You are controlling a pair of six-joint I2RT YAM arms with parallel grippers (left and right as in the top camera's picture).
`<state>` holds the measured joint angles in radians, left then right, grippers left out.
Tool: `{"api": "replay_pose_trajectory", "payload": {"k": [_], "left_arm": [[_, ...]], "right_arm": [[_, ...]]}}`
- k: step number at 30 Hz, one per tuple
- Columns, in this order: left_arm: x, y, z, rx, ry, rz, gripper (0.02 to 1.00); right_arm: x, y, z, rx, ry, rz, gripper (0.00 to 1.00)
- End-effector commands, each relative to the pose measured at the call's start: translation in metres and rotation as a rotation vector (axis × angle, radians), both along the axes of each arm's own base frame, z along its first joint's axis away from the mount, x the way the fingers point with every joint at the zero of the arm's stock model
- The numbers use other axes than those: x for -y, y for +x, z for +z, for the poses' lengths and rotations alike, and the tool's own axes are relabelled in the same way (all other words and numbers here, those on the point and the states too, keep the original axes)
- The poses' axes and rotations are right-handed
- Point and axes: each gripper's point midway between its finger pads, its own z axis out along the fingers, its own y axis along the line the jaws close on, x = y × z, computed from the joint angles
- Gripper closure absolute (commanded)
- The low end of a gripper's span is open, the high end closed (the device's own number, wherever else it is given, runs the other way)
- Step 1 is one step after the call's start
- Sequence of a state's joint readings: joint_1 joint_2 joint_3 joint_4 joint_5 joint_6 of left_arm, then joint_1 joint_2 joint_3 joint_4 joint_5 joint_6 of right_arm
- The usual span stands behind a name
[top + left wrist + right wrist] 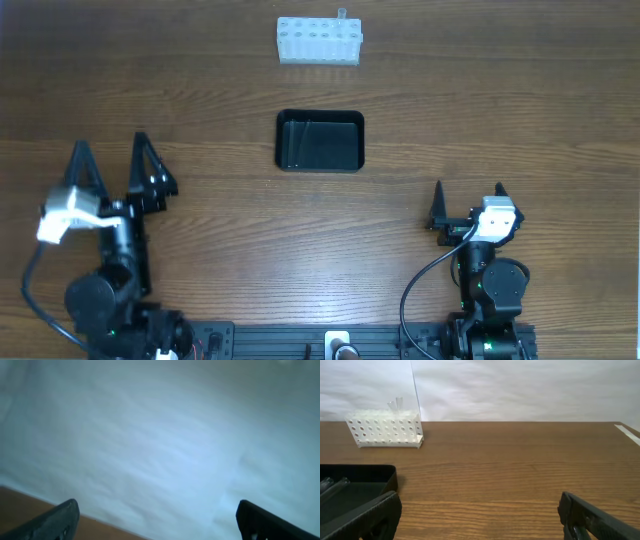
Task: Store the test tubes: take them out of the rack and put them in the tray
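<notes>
Both my left gripper (110,152) and right gripper (468,192) are hanging spread; yanking the twelve-o'clock test tube (342,13) could tip its rack (318,42).

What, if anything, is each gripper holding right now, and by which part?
Nothing is held. The left gripper and the right gripper both stand with jaws apart and empty, away from the rack and the tray.
</notes>
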<state>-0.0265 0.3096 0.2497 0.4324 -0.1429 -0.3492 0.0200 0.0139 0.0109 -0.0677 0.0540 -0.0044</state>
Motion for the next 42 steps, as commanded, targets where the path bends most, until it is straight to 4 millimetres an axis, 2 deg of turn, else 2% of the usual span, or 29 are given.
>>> {"api": "replay_pose_trajectory", "payload": {"k": [1, 8, 12, 16, 23, 28, 30, 36, 42], "left_arm": [[-0.004, -0.011, -0.017, 0.056, 0.014, 0.008, 0.020], [-0.007, -0.013, -0.048, 0.052, 0.014, 0.018, 0.023], [-0.009, -0.011, -0.066, -0.015, 0.012, 0.023, 0.020], [-0.013, -0.009, -0.089, -0.108, 0.016, 0.043, 0.023], [-0.012, 0.000, -0.142, -0.329, 0.022, 0.035, 0.020], [0.000, 0.001, -0.170, -0.447, 0.095, -0.029, 0.020], [0.006, 0.001, -0.172, -0.456, 0.146, -0.055, 0.020], [0.006, 0.001, -0.172, -0.466, 0.280, -0.039, 0.023], [0.006, 0.001, -0.171, -0.464, 0.279, -0.039, 0.020]], "right_arm": [[0.001, 0.000, -0.002, 0.000, -0.001, -0.001, 0.009], [0.001, 0.000, -0.002, 0.000, -0.001, -0.001, 0.009], [0.001, 0.000, -0.002, 0.000, -0.001, -0.001, 0.009], [0.001, 0.000, -0.002, -0.001, -0.001, -0.001, 0.007], [0.001, 0.000, -0.002, 0.000, -0.001, -0.001, 0.009], [0.001, 0.000, -0.002, -0.001, -0.001, -0.001, 0.007], [0.001, 0.000, -0.002, 0.000, -0.001, -0.001, 0.007], [0.001, 0.000, -0.002, 0.000, -0.001, -0.001, 0.007], [0.001, 0.000, -0.002, -0.001, -0.001, -0.001, 0.009]]}}
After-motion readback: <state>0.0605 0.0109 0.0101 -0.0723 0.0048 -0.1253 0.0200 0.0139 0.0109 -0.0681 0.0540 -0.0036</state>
